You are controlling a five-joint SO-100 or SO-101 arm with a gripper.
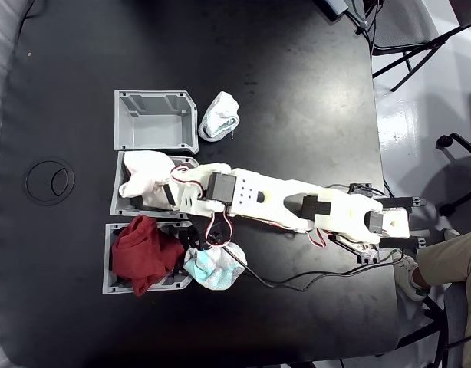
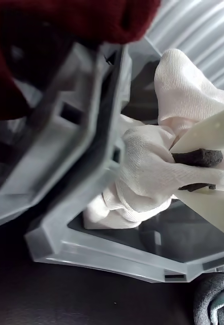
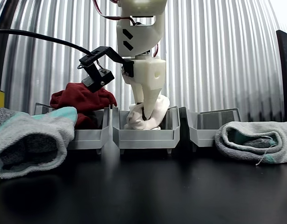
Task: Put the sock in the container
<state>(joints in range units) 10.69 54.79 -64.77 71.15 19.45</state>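
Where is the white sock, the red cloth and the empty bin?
white sock (image 1: pixel 143 178), fixed view, its bunched body in the middle bin.
red cloth (image 1: pixel 139 245), fixed view, its middle folds.
empty bin (image 1: pixel 122 123), fixed view, its side wall.

White sock (image 1: pixel 147 175), ribbed grey container (image 1: pixel 117 205), red cloth (image 1: pixel 143 249).

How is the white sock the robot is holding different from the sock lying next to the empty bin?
The white sock is plain white; the loose sock shows a pale green edge in the other view. The white sock sits in the middle bin, pinched by the gripper; the loose sock lies on the black table, untouched. Both are soft and bunched up.
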